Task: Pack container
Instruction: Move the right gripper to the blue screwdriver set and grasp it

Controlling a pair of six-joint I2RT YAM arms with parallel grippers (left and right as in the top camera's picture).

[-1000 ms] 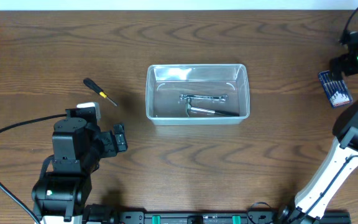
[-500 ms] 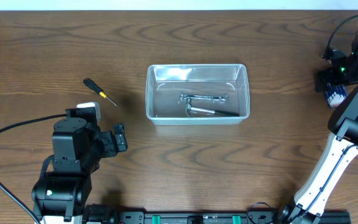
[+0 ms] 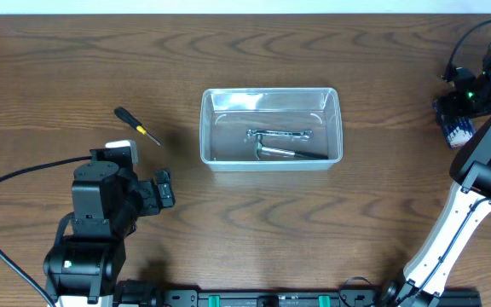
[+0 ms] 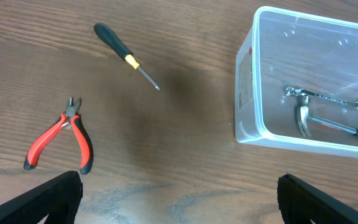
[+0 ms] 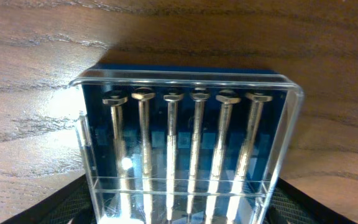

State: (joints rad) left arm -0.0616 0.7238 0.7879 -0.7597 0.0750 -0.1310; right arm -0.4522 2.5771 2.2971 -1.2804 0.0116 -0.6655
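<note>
The left gripper [image 4: 179, 186] hangs wide open left of the container [image 3: 205, 128]; the right gripper [image 5: 182, 200] straddles the bit case [image 5: 185, 118], though whether it clamps it cannot be told.

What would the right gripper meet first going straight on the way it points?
The blue case of screwdriver bits: in the right wrist view it lies dead ahead of the right gripper, its near end between the jaws. Depth unclear.
</note>
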